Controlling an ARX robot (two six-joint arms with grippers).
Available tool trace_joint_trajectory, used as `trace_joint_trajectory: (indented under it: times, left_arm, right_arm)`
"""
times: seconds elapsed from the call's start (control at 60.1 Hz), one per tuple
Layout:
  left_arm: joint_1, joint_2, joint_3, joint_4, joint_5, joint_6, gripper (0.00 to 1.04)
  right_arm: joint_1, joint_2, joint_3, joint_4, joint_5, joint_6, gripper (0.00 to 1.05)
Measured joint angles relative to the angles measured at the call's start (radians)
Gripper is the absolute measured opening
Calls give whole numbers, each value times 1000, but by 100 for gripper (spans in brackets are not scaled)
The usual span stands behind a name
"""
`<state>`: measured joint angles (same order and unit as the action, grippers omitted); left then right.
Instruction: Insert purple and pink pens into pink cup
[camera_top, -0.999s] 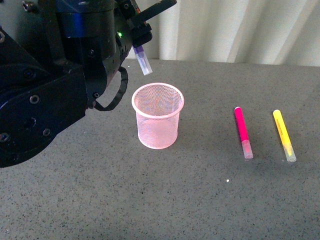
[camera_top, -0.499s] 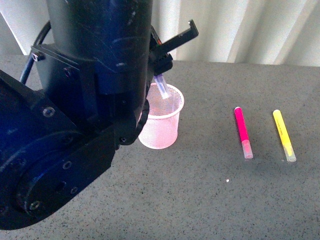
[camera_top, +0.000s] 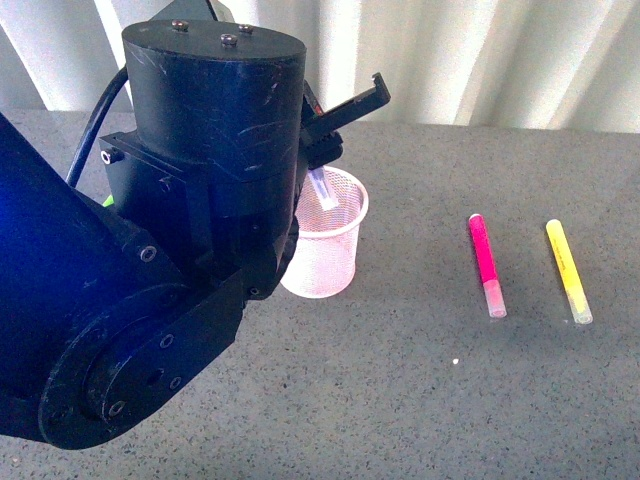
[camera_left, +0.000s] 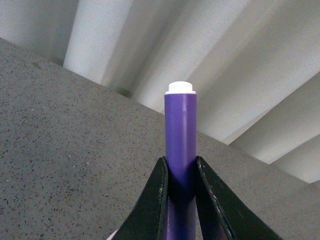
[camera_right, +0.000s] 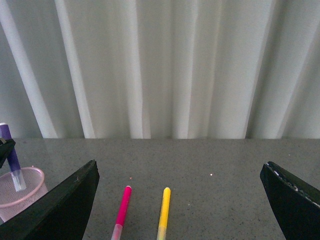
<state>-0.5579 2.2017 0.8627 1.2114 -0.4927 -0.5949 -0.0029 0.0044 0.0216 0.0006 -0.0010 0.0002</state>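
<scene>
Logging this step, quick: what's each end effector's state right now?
Left end effector: closed on the purple pen, tip at the pink cup's mouth.
Right end effector: open, holding nothing.

Right gripper (camera_right: 180, 167) spread wide, its dark jaws framing a grey speckled table (camera_right: 225, 165); near one jaw a purple pen (camera_right: 10, 155) stands tilted, clear cap down inside the pink cup (camera_right: 31, 194); between the jaws, the pink pen (camera_right: 122, 207) and a yellow marker (camera_right: 163, 210) lie side by side, not touching, before a pleated white curtain (camera_right: 165, 65).
</scene>
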Motion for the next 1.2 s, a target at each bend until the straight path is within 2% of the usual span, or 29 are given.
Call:
trace_joint_trajectory:
  times: [0.15, 0.649, 0.899, 1.048, 1.198]
  left_arm:
    - [14, 2, 0, 0, 6, 13, 14]
    - [14, -5, 9, -21, 5, 32, 99]
    - [67, -206, -66, -169, 74, 80, 98]
    - [141, -431, -134, -330, 116, 116, 98]
    - [168, -697, -229, -510, 163, 160, 98]
  right_arm:
    - [0, 0, 0, 0, 0, 0, 98]
    - [0, 0, 0, 0, 0, 0, 98]
    - [0, 0, 0, 0, 0, 0, 98]
    - [0, 0, 0, 0, 0, 0, 98]
    - [0, 0, 0, 0, 0, 0, 98]
